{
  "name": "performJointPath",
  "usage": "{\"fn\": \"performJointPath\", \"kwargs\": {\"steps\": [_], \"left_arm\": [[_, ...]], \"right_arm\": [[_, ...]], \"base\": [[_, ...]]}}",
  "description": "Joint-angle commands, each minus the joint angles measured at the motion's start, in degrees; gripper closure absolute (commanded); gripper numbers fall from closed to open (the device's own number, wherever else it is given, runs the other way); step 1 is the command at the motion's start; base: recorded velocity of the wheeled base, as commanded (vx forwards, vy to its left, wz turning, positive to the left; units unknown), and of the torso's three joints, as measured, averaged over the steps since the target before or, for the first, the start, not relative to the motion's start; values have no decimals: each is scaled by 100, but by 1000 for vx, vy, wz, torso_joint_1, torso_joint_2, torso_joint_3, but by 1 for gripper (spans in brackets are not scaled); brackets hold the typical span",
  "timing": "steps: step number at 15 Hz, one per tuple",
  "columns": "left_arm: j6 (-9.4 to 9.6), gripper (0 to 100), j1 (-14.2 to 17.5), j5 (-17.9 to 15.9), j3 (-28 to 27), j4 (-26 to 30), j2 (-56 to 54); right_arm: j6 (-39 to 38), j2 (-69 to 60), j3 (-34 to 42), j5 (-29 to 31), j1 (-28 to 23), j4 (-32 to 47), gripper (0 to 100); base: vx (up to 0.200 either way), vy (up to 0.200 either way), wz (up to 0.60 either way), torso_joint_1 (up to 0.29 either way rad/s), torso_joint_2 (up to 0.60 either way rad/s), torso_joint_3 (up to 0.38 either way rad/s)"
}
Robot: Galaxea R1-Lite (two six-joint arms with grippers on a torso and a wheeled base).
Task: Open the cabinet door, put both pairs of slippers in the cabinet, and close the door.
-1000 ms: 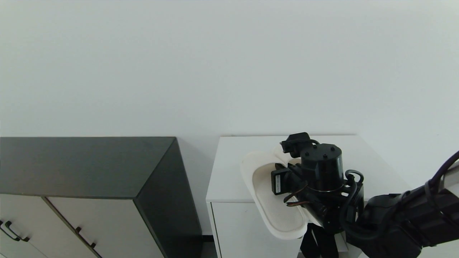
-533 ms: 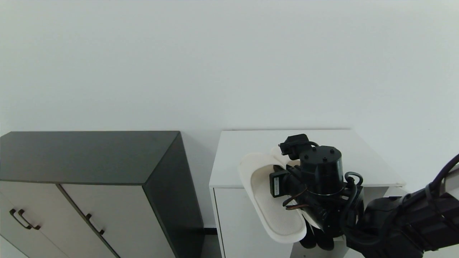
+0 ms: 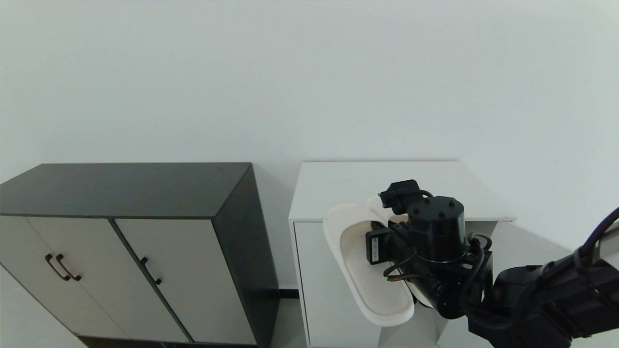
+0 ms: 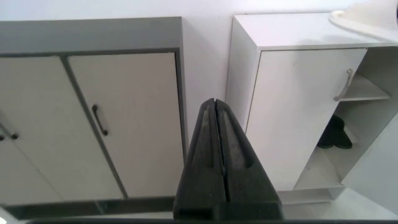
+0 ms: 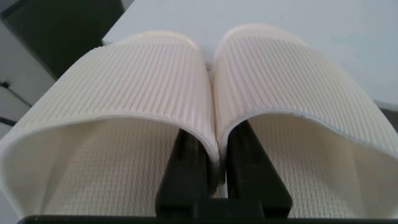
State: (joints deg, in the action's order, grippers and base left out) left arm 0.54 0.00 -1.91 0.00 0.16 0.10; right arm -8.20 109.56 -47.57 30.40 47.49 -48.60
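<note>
A pair of cream-white slippers [image 3: 372, 270] [image 5: 155, 93] hangs in front of the white cabinet [image 3: 377, 181], side by side and toes up. My right gripper [image 5: 217, 177] is shut on their two touching inner sides, its fingers [image 5: 186, 168] under the straps. The white cabinet's door [image 4: 305, 118] stands open, its handle [image 4: 342, 86] at the free edge. A dark pair of slippers [image 4: 336, 134] lies on a lower level inside. My left gripper [image 4: 215, 107] is shut and holds nothing, low in front of both cabinets.
A black-topped cabinet [image 3: 125, 188] with pale doors and dark handles [image 3: 60, 267] stands left of the white one, a narrow gap between them. A plain white wall runs behind both. The white cabinet has an upper shelf [image 4: 364, 92].
The head camera has moved, so more of both cabinet fronts shows. The right gripper still grips the white slippers at about the same spot in view.
</note>
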Motion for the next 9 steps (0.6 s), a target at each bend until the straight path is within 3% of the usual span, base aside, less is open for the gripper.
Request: {"fn": "performJointPath", "kwargs": {"steps": [1, 9], "left_arm": [[-1, 100, 0, -2, 0, -7, 8], [-10, 100, 0, -2, 0, -7, 8]], "right_arm": [[3, 22, 28, 1, 5, -18, 100], [3, -5, 37, 1, 41, -44, 100]], "base": [[0, 0, 0, 0, 0, 0], [0, 0, 0, 0, 0, 0]]}}
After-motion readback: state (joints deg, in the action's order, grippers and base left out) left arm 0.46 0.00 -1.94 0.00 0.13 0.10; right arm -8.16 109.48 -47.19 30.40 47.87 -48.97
